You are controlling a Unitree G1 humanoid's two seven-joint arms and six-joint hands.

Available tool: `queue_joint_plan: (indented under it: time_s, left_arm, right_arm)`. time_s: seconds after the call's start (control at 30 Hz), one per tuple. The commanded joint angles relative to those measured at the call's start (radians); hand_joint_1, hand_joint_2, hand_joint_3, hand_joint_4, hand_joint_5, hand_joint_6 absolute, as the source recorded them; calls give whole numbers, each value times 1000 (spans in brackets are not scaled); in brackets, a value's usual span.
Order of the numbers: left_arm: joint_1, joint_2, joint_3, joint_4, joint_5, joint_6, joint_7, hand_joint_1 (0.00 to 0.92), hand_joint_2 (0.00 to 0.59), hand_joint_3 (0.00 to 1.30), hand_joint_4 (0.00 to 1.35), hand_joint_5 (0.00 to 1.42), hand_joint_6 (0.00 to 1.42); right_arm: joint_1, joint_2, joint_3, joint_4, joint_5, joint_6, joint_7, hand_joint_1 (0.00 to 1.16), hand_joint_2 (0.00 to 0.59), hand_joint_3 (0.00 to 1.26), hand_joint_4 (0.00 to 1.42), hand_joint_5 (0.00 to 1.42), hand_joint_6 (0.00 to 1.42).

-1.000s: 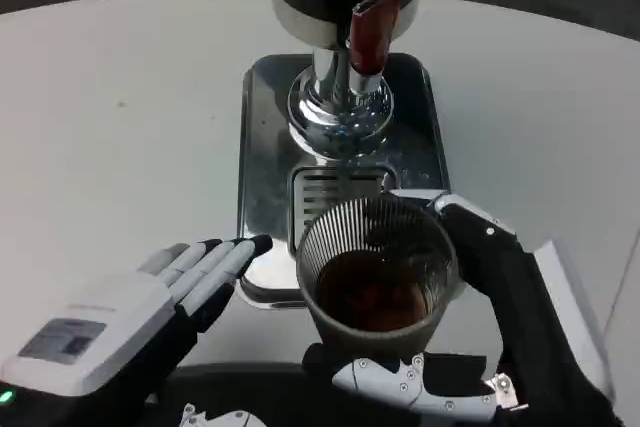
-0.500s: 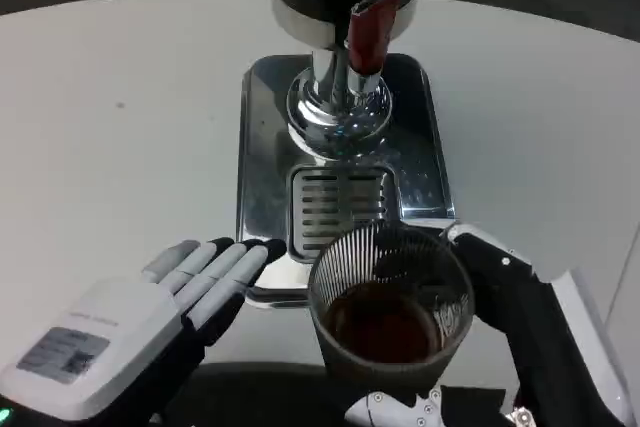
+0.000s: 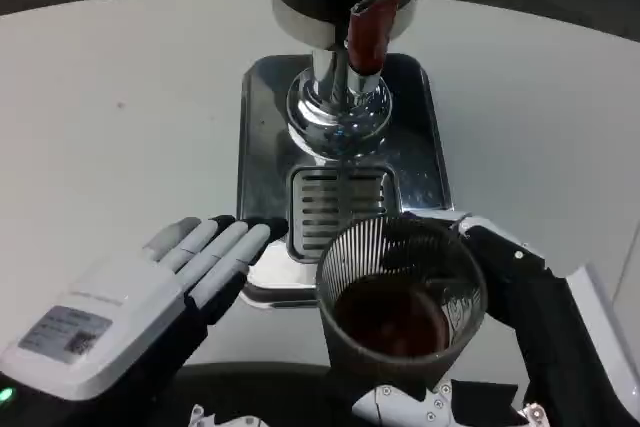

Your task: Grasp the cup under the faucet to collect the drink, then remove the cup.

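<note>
I am looking down at the white surface [image 3: 120, 77], and my right hand [image 3: 520, 327] is wrapping around the cup [image 3: 400, 307] — its fingers [image 3: 500, 252] are curling along the far and right side of the ribbed glass wall while another part of the hand is showing below the cup at the bottom edge. The cup is standing upright in that grip, with dark drink filling the lower part of it. It is held in the air just in front of the metal tray [image 3: 262, 157], its far rim overlapping the near edge of the slotted grate [image 3: 335, 202], so it is clear of the spout rather than beneath it.

The dispenser [image 3: 340, 7] is standing at the back of the tray, its chrome base [image 3: 338, 112] resting on the tray and the red tap handle [image 3: 366, 32] hanging down in front.

My left hand [image 3: 150, 307] is flat and holding nothing — its fingers [image 3: 225, 252] are stretching out side by side toward the near left corner of the tray, and I cannot tell whether they are touching it.
</note>
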State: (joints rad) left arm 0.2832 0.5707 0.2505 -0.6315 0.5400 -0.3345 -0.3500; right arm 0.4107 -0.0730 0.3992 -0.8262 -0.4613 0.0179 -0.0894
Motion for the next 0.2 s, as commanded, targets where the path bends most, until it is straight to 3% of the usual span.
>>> queue_joint_plan:
  time_s: [0.03,0.2]
  left_arm:
    - [-24,9,-13,27,9,1,3,0,68,0,0,0,0]
    - [-33,6,-20,24,10,9,-6,0,68,0,0,0,0]
  right_arm:
    - [6,18,9,-28,20,-31,2,1144,97,727,907,961,1354]
    - [8,24,9,-24,19,-35,-4,1143,97,735,920,971,1370]
